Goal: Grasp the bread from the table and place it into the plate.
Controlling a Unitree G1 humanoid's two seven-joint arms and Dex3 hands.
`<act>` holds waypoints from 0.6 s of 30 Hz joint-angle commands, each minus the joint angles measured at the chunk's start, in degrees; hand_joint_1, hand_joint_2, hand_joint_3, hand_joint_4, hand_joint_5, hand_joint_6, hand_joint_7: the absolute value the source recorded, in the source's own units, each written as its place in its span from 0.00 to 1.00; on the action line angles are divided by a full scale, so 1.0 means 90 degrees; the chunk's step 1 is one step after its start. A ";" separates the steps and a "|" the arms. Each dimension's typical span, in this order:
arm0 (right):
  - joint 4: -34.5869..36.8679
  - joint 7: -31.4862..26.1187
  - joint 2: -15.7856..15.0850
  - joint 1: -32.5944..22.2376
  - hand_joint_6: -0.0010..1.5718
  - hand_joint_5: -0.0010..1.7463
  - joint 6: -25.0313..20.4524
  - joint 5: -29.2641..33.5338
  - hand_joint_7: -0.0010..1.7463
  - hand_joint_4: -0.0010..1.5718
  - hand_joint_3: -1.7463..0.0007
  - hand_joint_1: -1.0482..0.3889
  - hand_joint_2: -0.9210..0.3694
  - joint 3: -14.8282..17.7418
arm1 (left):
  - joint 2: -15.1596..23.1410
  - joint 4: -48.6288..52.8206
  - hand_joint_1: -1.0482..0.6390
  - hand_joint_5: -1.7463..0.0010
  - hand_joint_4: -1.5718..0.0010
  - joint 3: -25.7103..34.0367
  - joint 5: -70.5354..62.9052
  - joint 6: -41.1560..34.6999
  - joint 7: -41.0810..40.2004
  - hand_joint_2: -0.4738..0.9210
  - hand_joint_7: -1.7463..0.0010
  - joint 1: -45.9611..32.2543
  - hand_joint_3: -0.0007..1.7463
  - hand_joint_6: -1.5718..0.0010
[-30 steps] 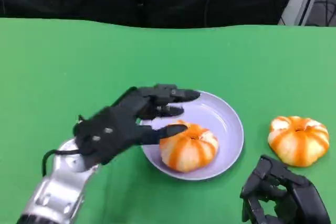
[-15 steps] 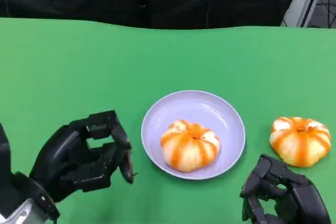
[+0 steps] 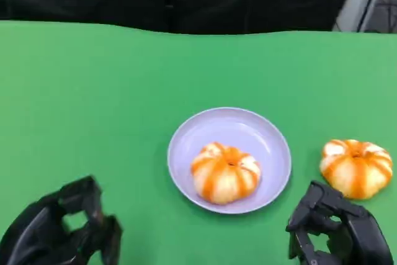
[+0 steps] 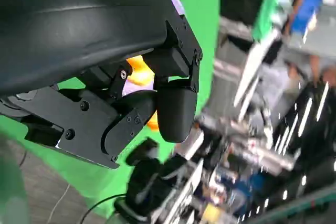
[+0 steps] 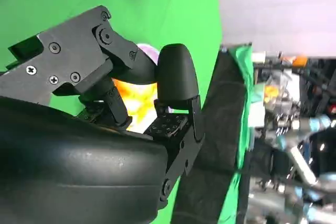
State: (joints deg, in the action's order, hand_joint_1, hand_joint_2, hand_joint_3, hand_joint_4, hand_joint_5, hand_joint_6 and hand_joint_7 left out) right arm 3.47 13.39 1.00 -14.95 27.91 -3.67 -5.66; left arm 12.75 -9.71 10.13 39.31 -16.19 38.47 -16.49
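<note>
One bread [image 3: 224, 172] is seated in the plate [image 3: 248, 130], well ahead of the curled, empty left hand [image 3: 59, 234], while a second bread [image 3: 355, 167] is left on the bench [image 3: 111, 91] just ahead of the curled, empty right hand [image 3: 338, 231], likely next.

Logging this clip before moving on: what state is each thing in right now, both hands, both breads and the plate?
Left hand: holds nothing, fingers curled in, low over the table near the robot.
Right hand: holds nothing, fingers curled in.
Bread in plate: resting inside, untouched.
Plate: flat on the table, holding one bread.
Second bread: on the table right of the plate, untouched.
</note>
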 commanded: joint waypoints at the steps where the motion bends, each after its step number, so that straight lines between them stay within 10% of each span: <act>1: 0.0044 -0.0010 -0.0086 -0.0045 0.48 1.00 0.0083 -0.0043 0.88 0.52 0.35 0.64 0.24 0.0053 | 0.0068 0.0053 0.53 0.00 0.45 0.0099 0.0091 -0.0022 0.0158 0.82 0.02 0.0010 0.59 0.50; 18: 0.0017 0.0124 -0.0050 -0.0123 0.48 1.00 0.0074 -0.0238 0.88 0.52 0.36 0.62 0.24 0.0047 | 0.0154 0.1382 0.52 0.00 0.43 0.0386 -0.0141 0.0468 0.0842 0.85 0.00 0.0223 0.55 0.52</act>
State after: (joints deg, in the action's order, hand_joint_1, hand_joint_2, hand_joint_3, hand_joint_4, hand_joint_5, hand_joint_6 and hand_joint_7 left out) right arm 4.03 14.46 0.98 -15.73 28.09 -5.02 -5.46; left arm 13.20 2.00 13.03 38.59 -12.72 45.00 -14.94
